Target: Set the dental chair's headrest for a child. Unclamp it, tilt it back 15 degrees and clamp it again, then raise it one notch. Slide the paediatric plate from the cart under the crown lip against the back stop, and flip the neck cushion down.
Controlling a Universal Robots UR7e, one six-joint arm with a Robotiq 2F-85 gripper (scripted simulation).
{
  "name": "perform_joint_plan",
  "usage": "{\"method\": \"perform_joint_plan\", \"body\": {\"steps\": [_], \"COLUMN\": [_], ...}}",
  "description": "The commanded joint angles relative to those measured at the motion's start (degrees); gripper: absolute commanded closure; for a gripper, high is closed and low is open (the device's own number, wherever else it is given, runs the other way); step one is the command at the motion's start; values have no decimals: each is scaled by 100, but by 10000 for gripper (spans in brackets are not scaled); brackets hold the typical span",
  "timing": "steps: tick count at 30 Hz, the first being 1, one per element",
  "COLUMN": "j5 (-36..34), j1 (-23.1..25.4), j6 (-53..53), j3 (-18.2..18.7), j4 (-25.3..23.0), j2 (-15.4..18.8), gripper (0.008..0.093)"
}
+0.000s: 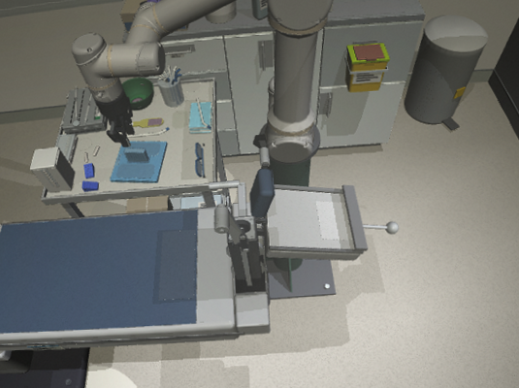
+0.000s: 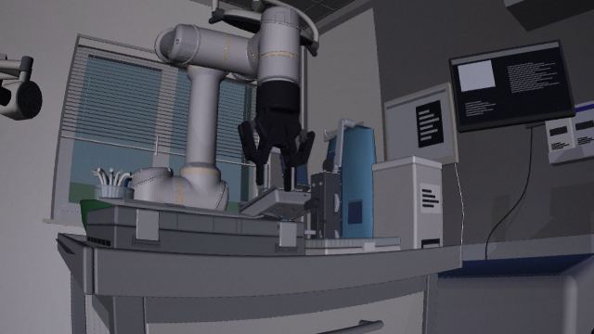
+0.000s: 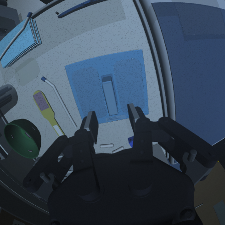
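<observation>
The paediatric plate (image 1: 138,161) (image 3: 108,84) is a flat blue square with a raised grey-blue grip bar (image 3: 109,97) in its middle. It lies flat on the cart top. The headrest (image 1: 311,224) is a grey tray at the head end of the blue dental chair (image 1: 94,271). The dark blue neck cushion (image 1: 262,191) stands upright at the headrest's inner edge. A ball-ended lever (image 1: 392,227) sticks out past the headrest's outer lip. My gripper (image 1: 119,137) (image 2: 274,178) (image 3: 112,117) hangs above the cart, by the plate's far left corner. It is open and holds nothing.
Grey cabinets (image 1: 318,81) stand behind the cart, with a round bin (image 1: 444,71) to the right. On the cart lie a green bowl (image 1: 138,91), a cup of tools (image 1: 171,90), an instrument tray (image 1: 79,111), a white box (image 1: 50,168), small blue blocks (image 1: 90,178) and glasses (image 1: 199,159).
</observation>
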Motion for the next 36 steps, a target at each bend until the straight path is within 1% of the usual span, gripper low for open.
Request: {"method": "perform_joint_plan", "body": {"steps": [1, 7, 9, 18, 36], "j5": [0, 0, 0, 0, 0], "j1": [0, -1, -1, 0, 0], "j6": [0, 0, 0, 0, 0], "j3": [50, 458, 513, 542, 680], "j4": [-76, -828, -954, -1020, -1333], "j2": [33, 396, 459, 487, 667], "gripper": [534, 534, 534, 534, 534]}}
